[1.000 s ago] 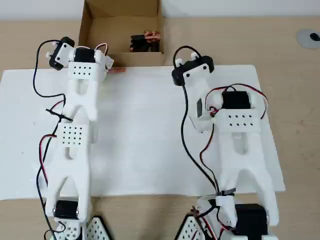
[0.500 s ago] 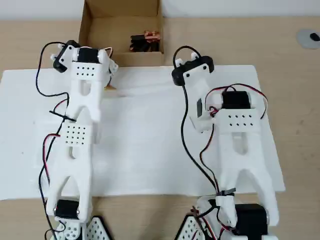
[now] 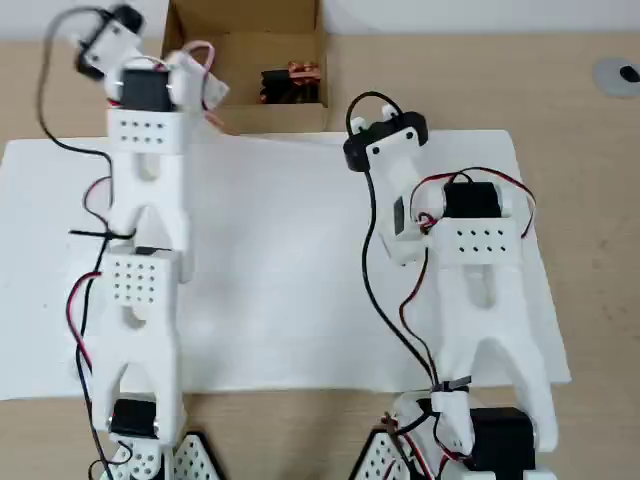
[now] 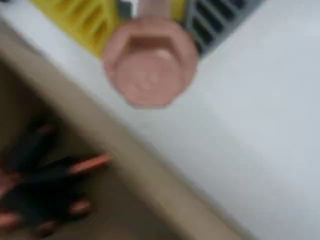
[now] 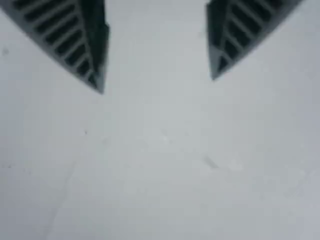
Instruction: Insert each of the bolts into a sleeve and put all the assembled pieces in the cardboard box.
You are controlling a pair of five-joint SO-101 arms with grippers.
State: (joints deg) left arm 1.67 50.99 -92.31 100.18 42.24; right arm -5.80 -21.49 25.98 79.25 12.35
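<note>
The right gripper (image 5: 156,82) is staying put over the white mat (image 3: 300,290), fingers spread wide and empty. The left gripper (image 4: 152,30) is lifting off the mat's far edge toward the cardboard box (image 3: 280,118), clamping a bolt (image 4: 150,67). The bolt is closing on the assembled pieces (image 3: 290,82), so a drop-off is probably nearing.

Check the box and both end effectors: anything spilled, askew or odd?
Nothing stands out. The left end effector grips a pink bolt by the wall of the cardboard box; the assembled pieces lie together inside it, none spilled. The right end effector hangs open over the white mat.
</note>
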